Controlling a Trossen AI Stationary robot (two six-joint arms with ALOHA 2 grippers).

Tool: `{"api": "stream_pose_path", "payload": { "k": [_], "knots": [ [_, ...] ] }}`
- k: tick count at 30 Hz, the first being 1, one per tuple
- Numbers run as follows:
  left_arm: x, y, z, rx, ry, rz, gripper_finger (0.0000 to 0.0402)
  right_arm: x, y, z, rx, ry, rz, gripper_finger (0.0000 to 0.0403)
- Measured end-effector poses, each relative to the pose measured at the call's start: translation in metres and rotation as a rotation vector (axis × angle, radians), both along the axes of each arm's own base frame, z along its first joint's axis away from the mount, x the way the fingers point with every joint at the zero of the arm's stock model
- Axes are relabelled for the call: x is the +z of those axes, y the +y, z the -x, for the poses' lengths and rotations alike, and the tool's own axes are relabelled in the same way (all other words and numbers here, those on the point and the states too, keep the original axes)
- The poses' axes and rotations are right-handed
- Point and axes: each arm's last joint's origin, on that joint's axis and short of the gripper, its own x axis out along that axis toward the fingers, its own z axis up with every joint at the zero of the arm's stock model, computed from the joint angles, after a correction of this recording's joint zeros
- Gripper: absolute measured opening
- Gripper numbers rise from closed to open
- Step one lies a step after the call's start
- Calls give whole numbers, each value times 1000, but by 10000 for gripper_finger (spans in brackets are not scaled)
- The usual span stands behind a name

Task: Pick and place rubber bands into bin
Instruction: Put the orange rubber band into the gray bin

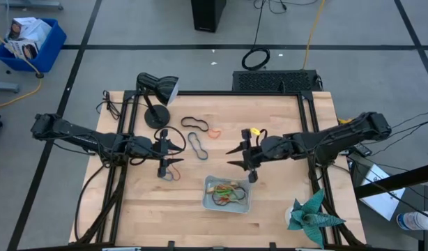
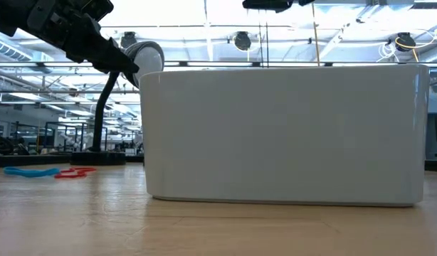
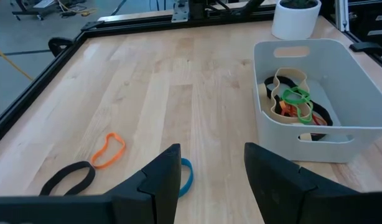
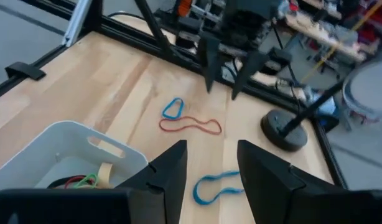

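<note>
The pale bin (image 1: 226, 194) stands near the table's front edge and holds several rubber bands (image 3: 295, 102). More rubber bands lie flat on the wood. A black one (image 1: 193, 123), an orange one (image 1: 214, 132) and a blue one (image 1: 197, 145) lie toward the far side. A small blue one (image 4: 172, 107) and a red one (image 4: 191, 126) lie left of the bin. My left gripper (image 1: 180, 153) hovers open left of the middle. My right gripper (image 1: 231, 157) faces it, open, raised beyond the bin's far right corner. Nothing is between either pair of fingers.
A black desk lamp (image 1: 157, 94) stands at the far left, its round base (image 4: 284, 134) on the wood. A small yellow and black object (image 1: 252, 132) is fixed to my right gripper. A potted plant (image 1: 310, 216) sits at the front right corner. Black frame rails (image 1: 308, 104) edge the table.
</note>
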Motion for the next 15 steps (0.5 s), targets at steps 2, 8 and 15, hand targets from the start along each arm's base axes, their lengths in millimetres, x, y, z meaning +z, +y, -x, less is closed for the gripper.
{"api": "stream_pose_path", "payload": {
  "k": [2, 8, 15],
  "knots": [
    [0, 0, 0, 2, 0, 6, 184, 3, -4, 2, -26, -6, -34, 135],
    [0, 0, 0, 4, 0, 10, 184, 9, -19, 12, -82, 10, -66, 134],
    [0, 0, 0, 5, -1, 11, 184, 9, -43, 9, -181, 11, -81, 134]
  ]
}}
